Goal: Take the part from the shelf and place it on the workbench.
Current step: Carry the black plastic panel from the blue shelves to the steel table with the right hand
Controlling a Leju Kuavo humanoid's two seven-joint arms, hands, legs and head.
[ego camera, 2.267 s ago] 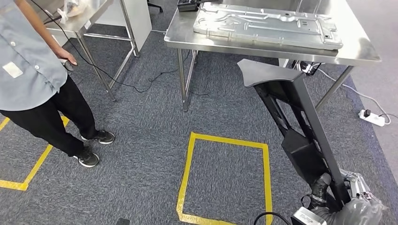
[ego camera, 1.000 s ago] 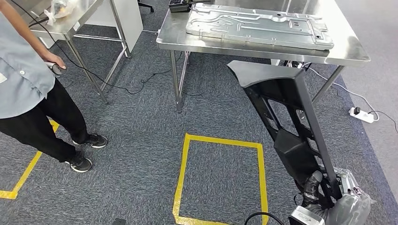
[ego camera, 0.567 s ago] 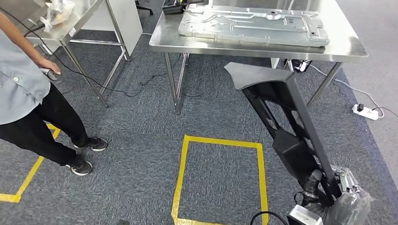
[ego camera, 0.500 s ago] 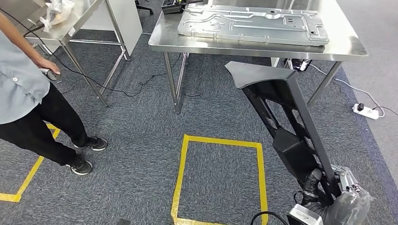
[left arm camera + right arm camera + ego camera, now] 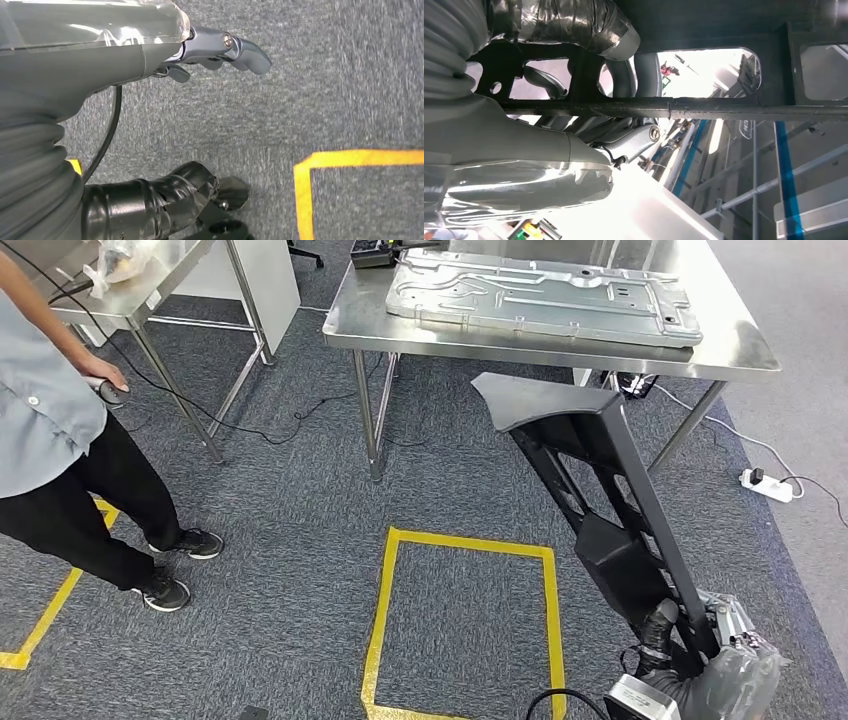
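The workbench point(image 5: 735, 340), a steel table, stands at the far side of the head view; a large stamped metal plate point(image 5: 545, 295) lies flat on it and covers most of the top, leaving bare strips along the near and right edges. Open grey carpet point(image 5: 300, 530) lies between the robot and the bench. A yellow tape rectangle point(image 5: 465, 545) is marked on the carpet, its far edge well short of the bench legs.

The part point(image 5: 600, 500), a long black open-frame piece with a flared plate at its upper end, stands tilted in the air to the right of the tape rectangle. Its upper end is near the bench's front edge but higher than the tabletop, apart from it. Its lower end sits in the right hand point(image 5: 690, 650), whose dark fingers wrap the frame. In the right wrist view the fingers point(image 5: 574, 30) pass through the frame's openings and clamp the part point(image 5: 704, 107) along its bar.

The left hand point(image 5: 210, 55) hangs over the carpet, holding nothing, fingers loosely apart.

A second steel table point(image 5: 150, 300) stands far left. A person point(image 5: 60, 460) stands beside it, holding a small dark device. A power strip point(image 5: 765, 483) lies on the floor right of the bench.
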